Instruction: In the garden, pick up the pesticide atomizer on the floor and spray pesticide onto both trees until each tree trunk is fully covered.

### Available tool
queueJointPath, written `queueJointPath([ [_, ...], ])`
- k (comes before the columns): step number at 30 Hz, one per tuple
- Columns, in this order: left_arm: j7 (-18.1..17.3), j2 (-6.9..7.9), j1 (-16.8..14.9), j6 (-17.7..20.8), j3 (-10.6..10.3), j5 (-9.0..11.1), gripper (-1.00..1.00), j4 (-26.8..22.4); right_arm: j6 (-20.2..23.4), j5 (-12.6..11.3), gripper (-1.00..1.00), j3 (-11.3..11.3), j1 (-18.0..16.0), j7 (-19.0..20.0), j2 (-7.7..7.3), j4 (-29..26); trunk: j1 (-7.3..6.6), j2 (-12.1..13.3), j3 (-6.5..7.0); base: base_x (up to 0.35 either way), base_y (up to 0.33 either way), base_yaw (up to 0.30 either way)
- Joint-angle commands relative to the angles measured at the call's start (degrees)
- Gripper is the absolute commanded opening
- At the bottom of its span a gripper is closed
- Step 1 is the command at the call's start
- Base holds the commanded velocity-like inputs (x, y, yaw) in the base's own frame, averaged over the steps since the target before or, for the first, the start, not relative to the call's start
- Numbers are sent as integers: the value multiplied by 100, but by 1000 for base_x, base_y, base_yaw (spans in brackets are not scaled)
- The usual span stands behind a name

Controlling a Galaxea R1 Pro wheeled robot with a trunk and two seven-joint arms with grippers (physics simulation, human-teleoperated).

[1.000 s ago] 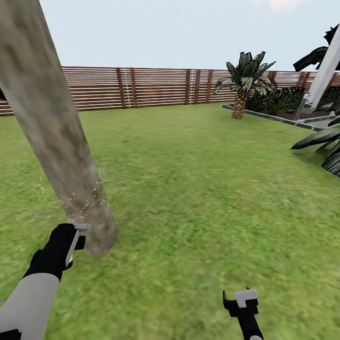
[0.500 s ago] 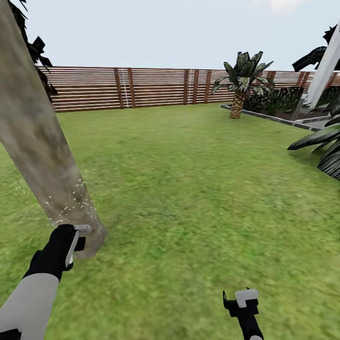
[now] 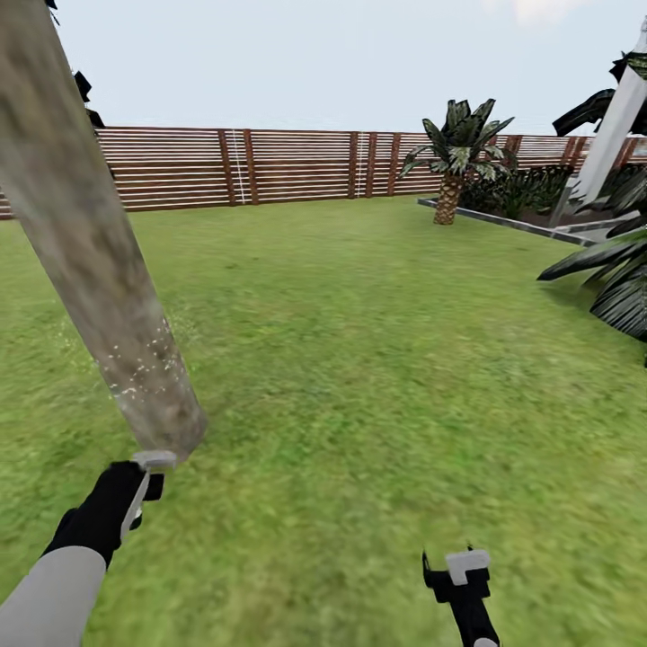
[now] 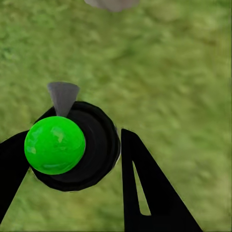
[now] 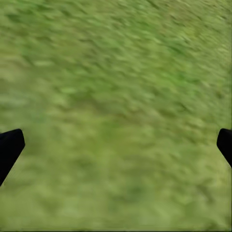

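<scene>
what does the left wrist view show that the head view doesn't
Left wrist view: the atomizer seen from above, a bright green ball on a black round body with a grey nozzle, held between the left gripper's black fingers. Head view: the tree trunk speckled with white droplets, the wooden fence, a palm, and the right gripper. Both: the grass lawn and the left gripper.

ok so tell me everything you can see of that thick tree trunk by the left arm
The tree trunk is a thick, smooth column, mottled grey-beige with darker greenish patches. In the head view it leans, its top running out of the picture at the upper left and its base meeting the lawn just ahead of the left gripper. Fine white specks dot its lower part. No branches or leaves show on the visible stretch.
</scene>
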Motion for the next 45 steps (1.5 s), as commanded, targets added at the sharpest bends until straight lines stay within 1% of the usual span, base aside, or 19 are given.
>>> queueJointPath([
  [1, -26, 2, 148, -336, 0, -51, -100, 53, -6, -30, 100, 47, -2, -28, 21, -7, -5, -3, -4, -342, 0, 0],
  [4, -443, 14, 400, -803, -53, -83, -100, 86, 21, -4, 100, 60, -2, -20, 32, -13, -5, -3, -4, -342, 0, 0],
  [5, -902, 39, 488, -1009, -89, -157, -100, 89, 30, 3, 100, 61, -2, -12, 36, -23, -5, -3, -4, -342, 0, 0],
  [6, -1627, 148, 562, -1355, -217, -406, -100, 93, 53, 8, 100, 85, -2, 7, 36, -40, -5, -3, -4, -342, 0, 0],
  [8, -2696, 248, 600, -1777, -378, -884, -100, 99, 215, 122, 100, 329, -5, 284, 35, -109, -5, -3, -4, -342, 0, 0],
  [10, -3518, 359, 610, -2137, -425, -1340, -100, 103, 584, 441, 100, 593, -10, 936, 24, -573, -5, -3, -4, -339, 0, 0],
  [12, -4162, 480, 616, -2481, -441, -1553, -100, 108, 1137, 622, 100, 658, -11, 1518, 4, -1061, -5, -3, -4, -285, 0, 0],
  [15, -5589, 672, 610, -2950, -442, -1825, -100, 110, 2101, 916, 100, 686, -46, 2820, -9, -1826, -5, -3, -4, -80, 0, 0],
  [17, -6040, 695, 606, -3034, -449, -2035, -100, 110, 2453, 1061, 100, 692, -155, 3535, -9, -2243, -5, -3, -4, -14, 0, 0],
  [20, -6204, 644, 611, -3065, -514, -2565, -100, 113, 2601, 1469, 100, 690, -213, 4335, -9, -2740, -5, -3, -4, -3, 0, 0],
  [22, -6223, 602, 611, -3084, -757, -2832, -100, 118, 2613, 1576, 100, 690, -221, 4696, -5, -2880, -5, -3, -4, 0, 0, 0],
  [26, -6223, 354, 613, -3091, -885, -2906, -100, 119, 2623, 1607, 100, 701, -222, 4786, -4, -2899, -5, -3, -4, 0, 0, 0],
  [29, -6198, 181, 613, -3093, -1183, -2917, -100, 160, 2624, 1745, 100, 711, -222, 4983, 8, -2881, -5, -3, -4, 0, 0, 0],
  [35, -6183, 94, 613, -3380, -1328, -2883, -100, 240, 2616, 1859, 100, 689, -222, 5509, 28, -2940, -5, -3, -4, 0, 0, 0],
  [36, -6184, 56, 613, -3432, -1341, -2896, -100, 241, 2616, 1864, -100, 693, -222, 5532, 45, -2950, -5, -3, -4, 0, 0, 0],
  [39, -6182, -93, 613, -3476, -1389, -2935, -100, 242, 2616, 1930, -100, 701, -222, 5672, 67, -3060, -5, -3, -4, 0, 0, 0],
  [40, -6185, -138, 613, -3477, -1404, -2971, -100, 242, 2616, 1959, -100, 705, -222, 5938, 69, -3130, -5, -3, -4, 0, 0, 0],
  [42, -6187, -187, 613, -3488, -1401, -3175, -100, 246, 2620, 1979, -100, 707, -222, 6209, 75, -3191, -5, -3, -4, 0, 0, 0],
  [45, -6194, -418, 613, -3494, -1411, -3582, -100, 246, 2624, 1987, -100, 707, -223, 6301, 98, -3419, -5, -3, -4, 0, 0, 0],
])
